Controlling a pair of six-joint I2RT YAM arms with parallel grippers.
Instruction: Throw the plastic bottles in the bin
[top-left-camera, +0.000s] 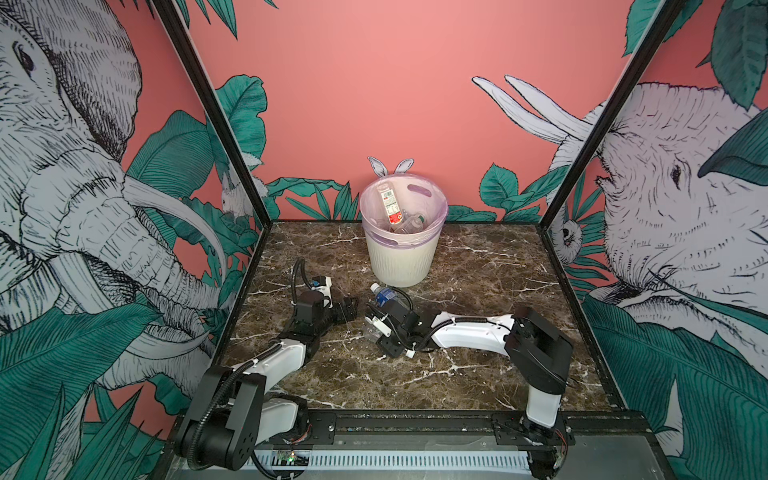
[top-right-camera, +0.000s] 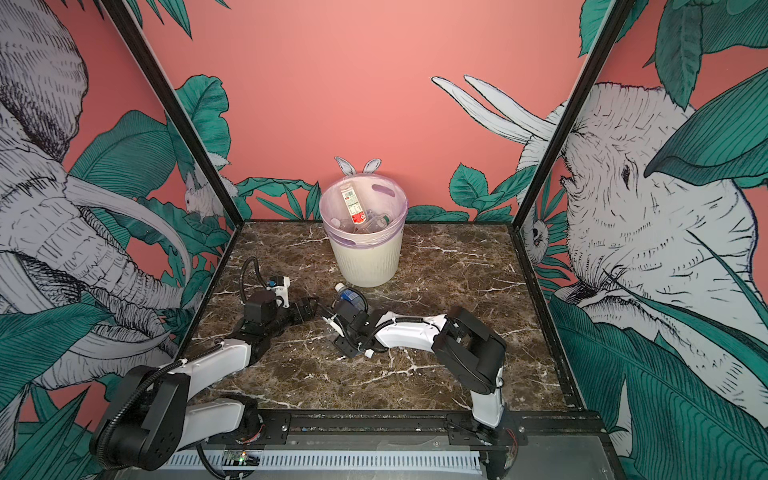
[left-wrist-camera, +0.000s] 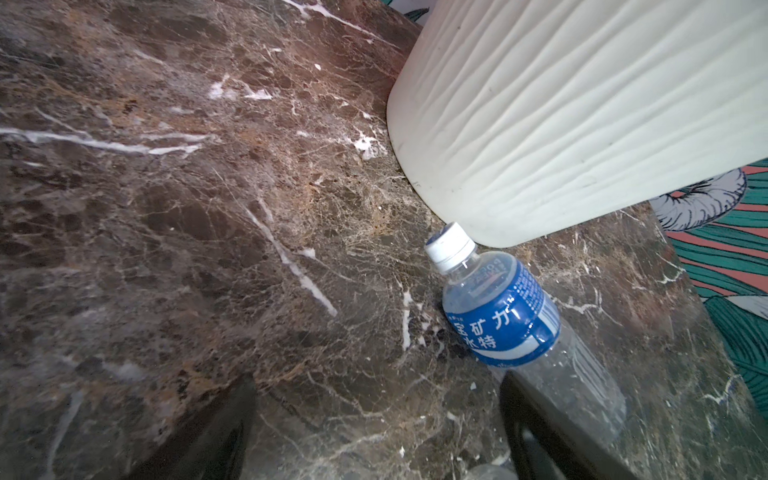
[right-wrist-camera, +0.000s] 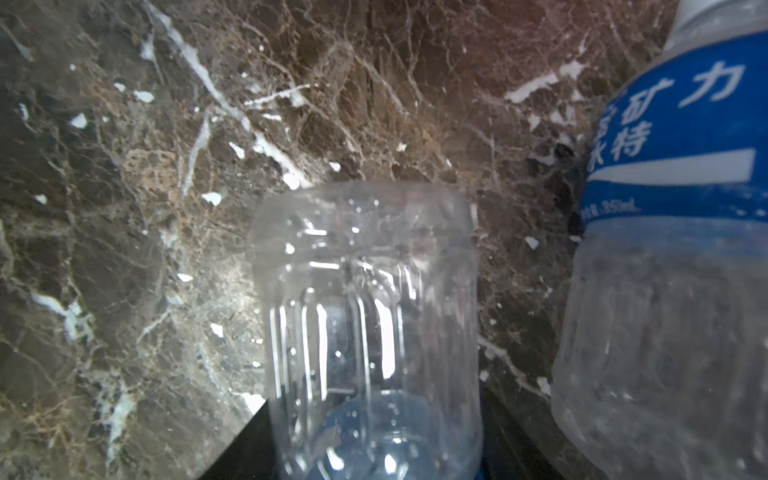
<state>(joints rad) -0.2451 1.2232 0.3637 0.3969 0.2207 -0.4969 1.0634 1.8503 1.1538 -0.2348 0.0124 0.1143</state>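
A clear bottle (right-wrist-camera: 365, 311) lies on its side in front of the bin (top-left-camera: 401, 257), its ribbed body between the right gripper's (top-left-camera: 372, 321) jaws. The jaws are drawn in, with the dark fingers (right-wrist-camera: 237, 453) hard by both flanks — whether they actually press it I cannot tell. Nearer the bin, a blue-labelled bottle (left-wrist-camera: 498, 316) lies flat with its white cap (left-wrist-camera: 449, 245) just at the bin's base. Inside the bin's lilac liner (top-left-camera: 436, 226) several bottles (top-left-camera: 390, 205) are piled, and a red-labelled one leans up the wall. The left gripper (top-left-camera: 348, 311), also in front of the bin, gapes wide and holds nothing — the marble table (top-left-camera: 478, 291) and part of the blue-labelled bottle lie under it.
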